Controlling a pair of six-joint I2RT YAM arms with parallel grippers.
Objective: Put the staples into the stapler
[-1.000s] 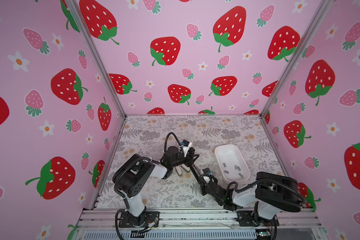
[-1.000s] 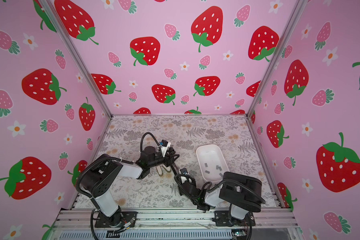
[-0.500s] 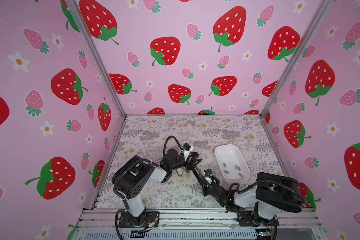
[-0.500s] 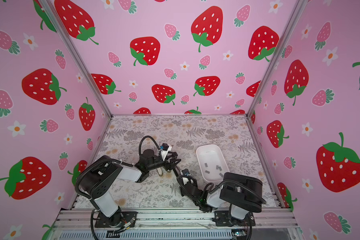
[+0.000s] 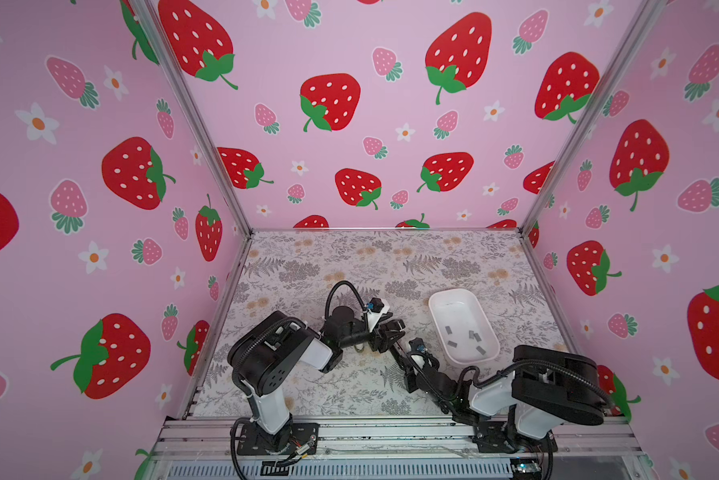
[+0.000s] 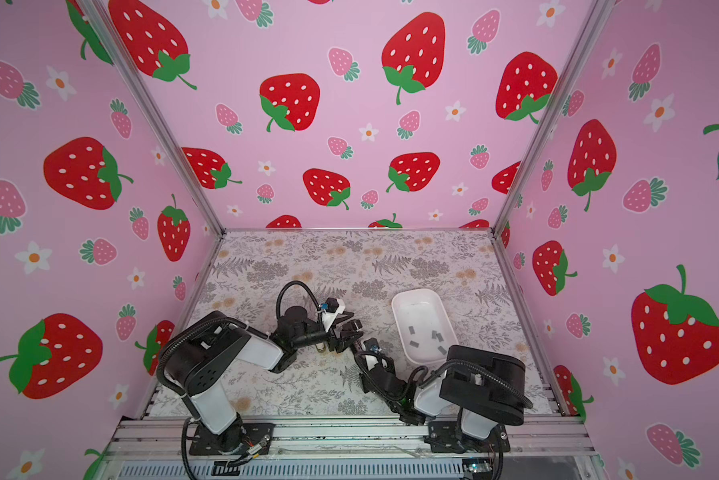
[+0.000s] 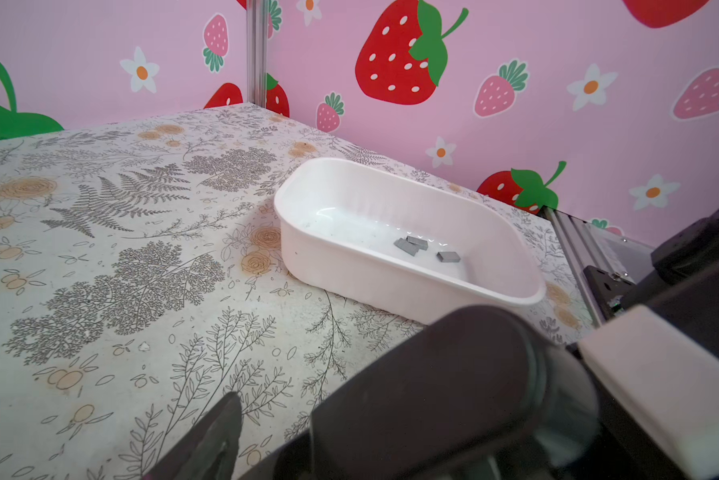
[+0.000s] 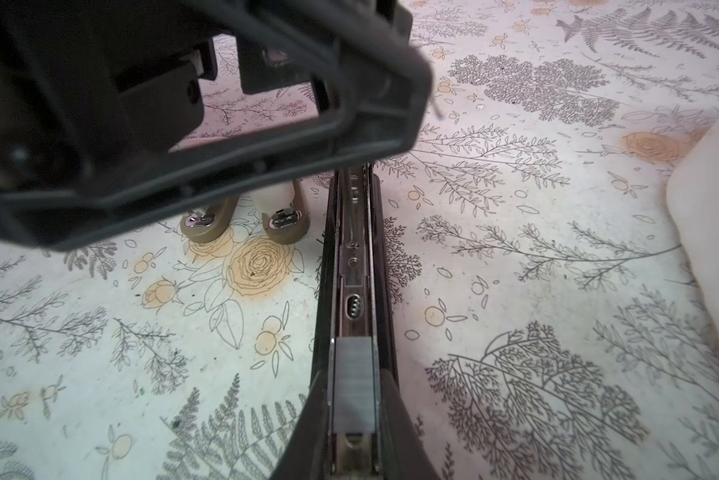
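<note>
Now that the left gripper (image 8: 245, 218) has spread its jaws, empty, the staples (image 8: 353, 386) sit in the stapler (image 8: 351, 266), which the right gripper (image 8: 351, 432) clamps.

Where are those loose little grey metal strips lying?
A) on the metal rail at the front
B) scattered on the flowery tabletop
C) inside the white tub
C: the grey strips lie on the bottom of the white tub, as both top views and the left wrist view show.

One tray (image 5: 453, 305), five staples (image 5: 452, 344) inside — one dark stapler (image 8: 351, 299).
</note>
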